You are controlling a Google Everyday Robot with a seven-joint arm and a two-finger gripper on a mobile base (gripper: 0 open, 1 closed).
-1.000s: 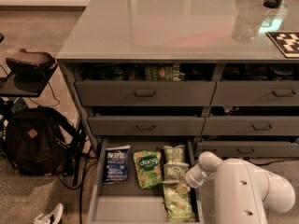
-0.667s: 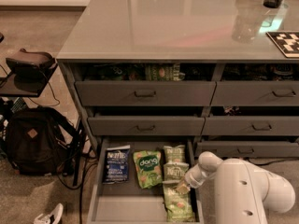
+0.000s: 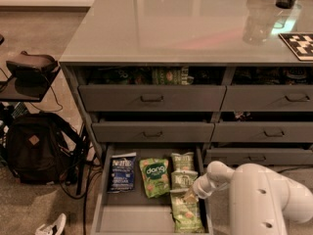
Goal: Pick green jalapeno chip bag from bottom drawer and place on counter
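The bottom drawer (image 3: pixel 122 219) is pulled out, low in the camera view. Three olive-green Kettle jalapeno chip bags lie in a column along its right side: one at the back (image 3: pixel 182 160), one in the middle (image 3: pixel 182 179) and one at the front (image 3: pixel 186 213). My gripper (image 3: pixel 190 196) reaches down from the white arm (image 3: pixel 264 199) at the right. It hangs over the gap between the middle and front bags. The glossy grey counter (image 3: pixel 176 23) spans the top of the view.
A blue Kettle bag (image 3: pixel 122 171) and a bright green dang bag (image 3: pixel 155 176) lie left of the olive bags. The upper drawers (image 3: pixel 151 98) stand slightly open. A black backpack (image 3: pixel 34 148), cables and a side table (image 3: pixel 29 77) are at the left. A glass (image 3: pixel 257 26) and checkered board (image 3: pixel 298 45) stand on the counter.
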